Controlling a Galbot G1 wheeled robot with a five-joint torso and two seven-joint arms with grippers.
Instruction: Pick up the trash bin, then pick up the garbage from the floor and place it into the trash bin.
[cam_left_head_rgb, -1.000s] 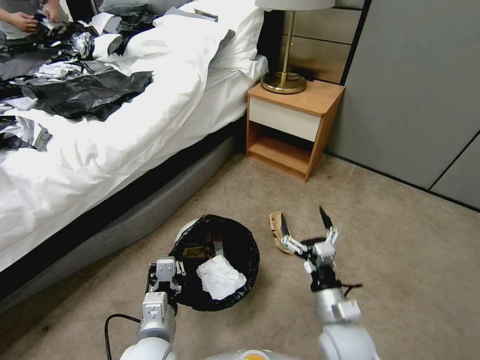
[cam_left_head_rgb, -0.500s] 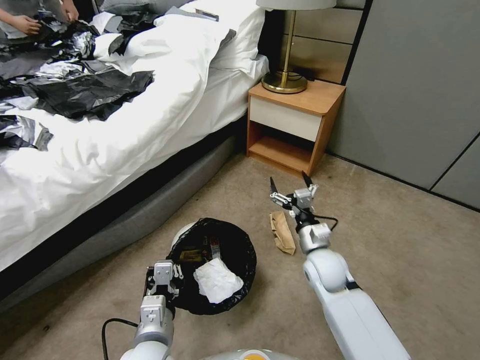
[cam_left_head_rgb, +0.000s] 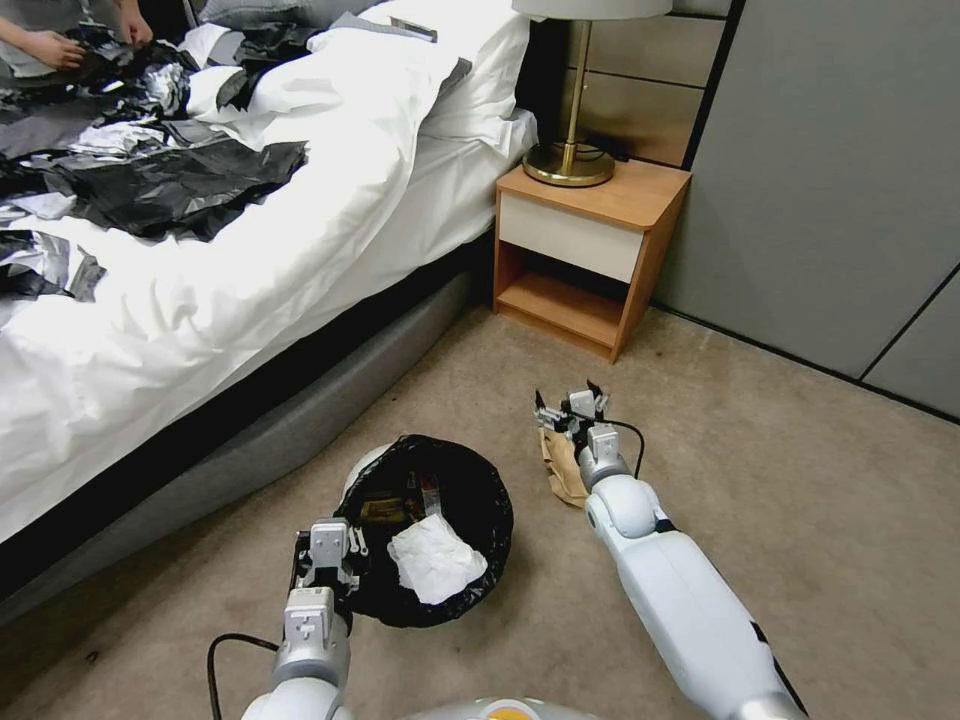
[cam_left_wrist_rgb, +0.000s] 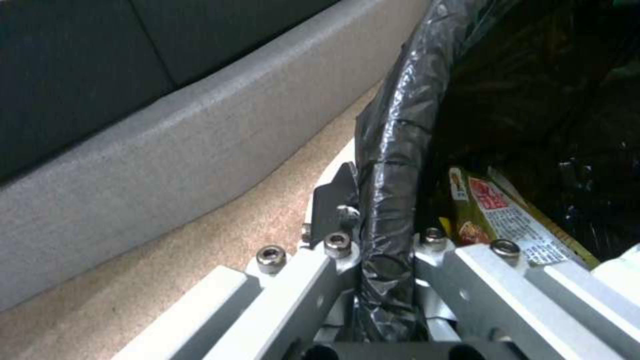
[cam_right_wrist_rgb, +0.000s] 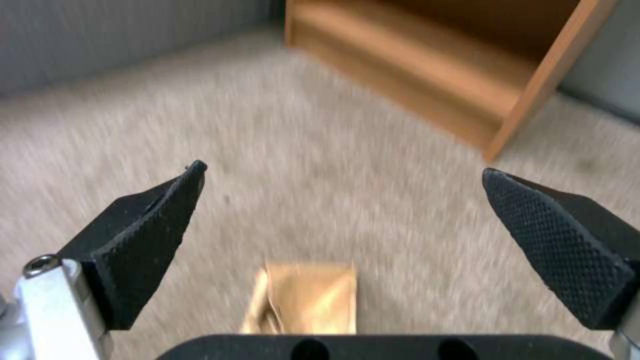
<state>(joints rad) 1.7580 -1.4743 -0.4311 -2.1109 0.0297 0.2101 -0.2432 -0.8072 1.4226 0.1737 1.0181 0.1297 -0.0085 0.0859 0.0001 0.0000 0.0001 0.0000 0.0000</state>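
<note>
The trash bin (cam_left_head_rgb: 362, 466) is white with a black liner and hangs just off the carpet by the bed. My left gripper (cam_left_head_rgb: 326, 562) is shut on its near rim, and the left wrist view shows the fingers (cam_left_wrist_rgb: 333, 250) clamped either side of the liner-wrapped rim (cam_left_wrist_rgb: 390, 165). Inside lie a crumpled white tissue (cam_left_head_rgb: 436, 560) and a snack wrapper (cam_left_wrist_rgb: 497, 212). A brown paper scrap (cam_left_head_rgb: 562, 468) of garbage lies on the carpet right of the bin. My right gripper (cam_left_head_rgb: 566, 393) hovers open over its far end, and the scrap (cam_right_wrist_rgb: 303, 300) lies below and between the fingertips (cam_right_wrist_rgb: 170, 210).
The bed's grey base (cam_left_head_rgb: 300, 420) runs along the left, close to the bin. A wooden nightstand (cam_left_head_rgb: 590, 250) with a brass lamp (cam_left_head_rgb: 568, 165) stands just beyond the scrap. A grey wall panel (cam_left_head_rgb: 830, 180) closes the right. Open carpet (cam_left_head_rgb: 820, 500) lies to the right.
My right arm has stretched forward and down, bringing its open gripper from beside the bin to the far end of the brown scrap. The bin and left gripper have held still.
</note>
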